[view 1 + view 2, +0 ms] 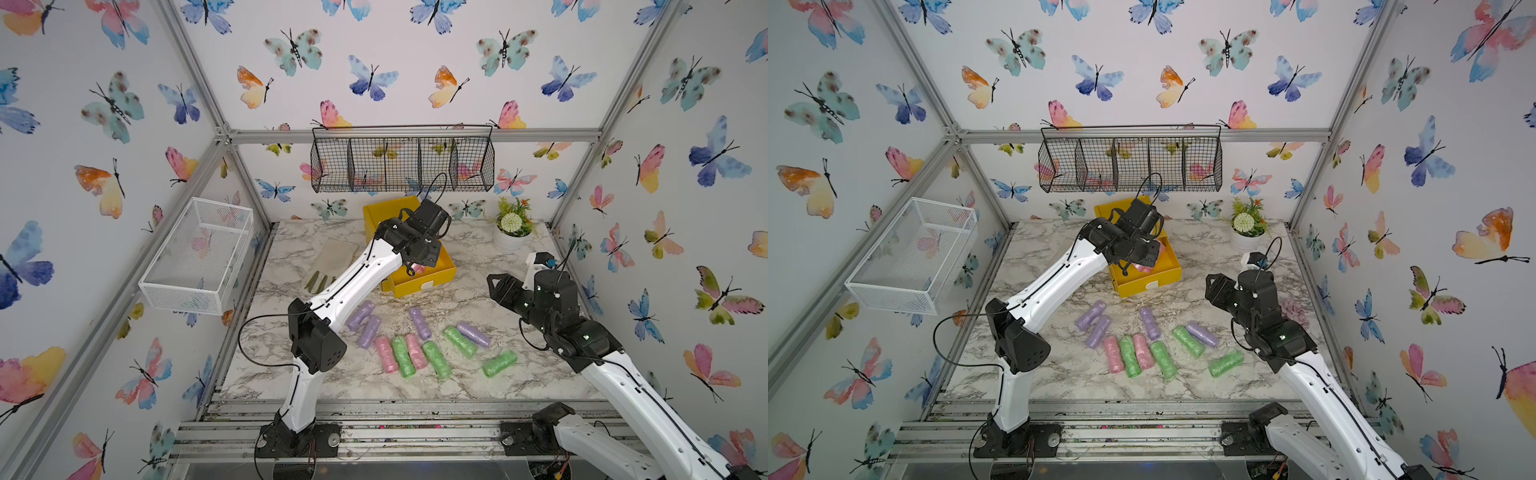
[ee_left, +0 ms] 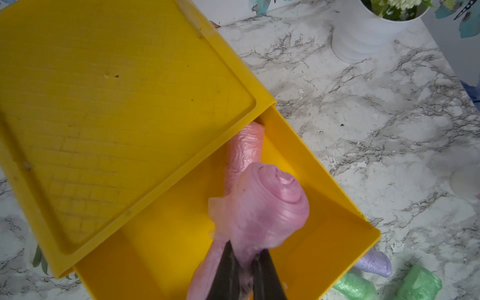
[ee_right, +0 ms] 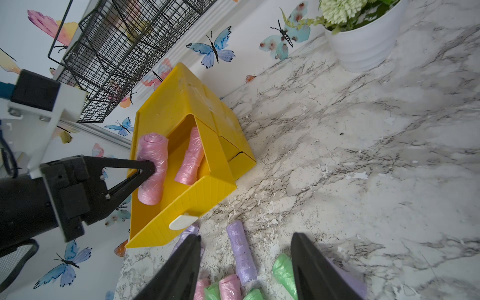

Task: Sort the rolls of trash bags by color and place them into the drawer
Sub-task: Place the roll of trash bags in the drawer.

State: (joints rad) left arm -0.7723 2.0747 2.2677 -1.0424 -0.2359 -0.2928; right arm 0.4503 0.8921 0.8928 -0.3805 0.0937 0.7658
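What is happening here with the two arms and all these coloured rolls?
The left gripper is shut on a pink roll and holds it over the open top drawer of the yellow chest, where another pink roll already lies. The right gripper hangs open above the table, holding nothing. Ten rolls lie on the table in front of the chest: two pink, four green, four purple.

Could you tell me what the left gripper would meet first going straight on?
Probably the floor of the open drawer, held roll first, beside the pink roll lying there; depth unclear.
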